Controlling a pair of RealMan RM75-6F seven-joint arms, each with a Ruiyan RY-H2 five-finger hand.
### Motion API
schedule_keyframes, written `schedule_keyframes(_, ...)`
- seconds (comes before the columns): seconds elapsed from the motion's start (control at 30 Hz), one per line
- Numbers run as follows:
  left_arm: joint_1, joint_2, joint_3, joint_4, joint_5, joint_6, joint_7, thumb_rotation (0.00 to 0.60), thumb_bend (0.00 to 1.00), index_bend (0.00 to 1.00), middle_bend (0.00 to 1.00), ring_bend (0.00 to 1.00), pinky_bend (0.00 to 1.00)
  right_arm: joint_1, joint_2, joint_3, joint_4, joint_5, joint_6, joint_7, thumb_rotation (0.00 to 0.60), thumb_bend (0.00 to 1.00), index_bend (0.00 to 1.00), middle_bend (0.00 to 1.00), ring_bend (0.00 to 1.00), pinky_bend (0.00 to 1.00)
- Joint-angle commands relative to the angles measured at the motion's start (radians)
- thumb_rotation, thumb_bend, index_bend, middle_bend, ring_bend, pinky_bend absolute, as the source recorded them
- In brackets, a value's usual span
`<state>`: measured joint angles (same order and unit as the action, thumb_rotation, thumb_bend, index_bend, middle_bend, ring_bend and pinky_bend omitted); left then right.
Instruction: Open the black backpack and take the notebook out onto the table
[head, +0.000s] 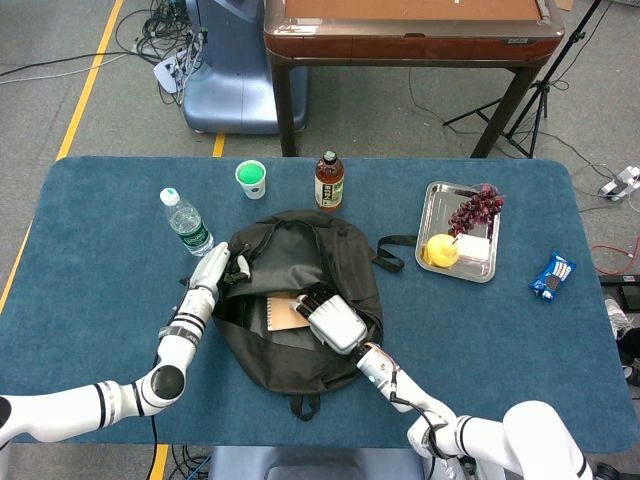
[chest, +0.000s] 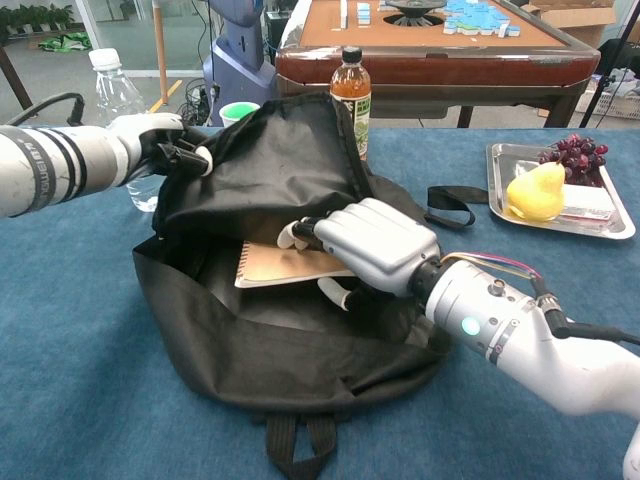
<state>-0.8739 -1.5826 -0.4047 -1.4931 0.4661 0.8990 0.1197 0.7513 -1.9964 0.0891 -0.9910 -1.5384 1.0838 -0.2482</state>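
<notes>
The right hand (chest: 372, 243) grips the notebook (chest: 285, 265) inside the open black backpack (chest: 270, 345), whose flap the left hand (chest: 160, 140) holds raised.

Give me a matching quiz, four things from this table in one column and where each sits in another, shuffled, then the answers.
Things:
1. tan spiral notebook
2. yellow pear
3. green paper cup
4. blue snack packet

Places:
A. on the metal tray
B. alone near the table's right edge
C. inside the open black backpack, held by the right hand
D. between the water bottle and the brown drink bottle

Pairs: 1-C, 2-A, 3-D, 4-B
</notes>
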Motion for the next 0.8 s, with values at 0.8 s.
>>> schedule_keyframes(0.8, -0.004, 0.007, -0.007, 0.004, -0.008, -0.010, -0.020, 0.600, 0.73, 0.53, 0.43, 0.44, 0.24, -0.004, -0.004, 0.043, -0.011, -0.031, 0.108, 0.065, 0.600, 0.52, 0.68, 0.47, 0.29, 0.19)
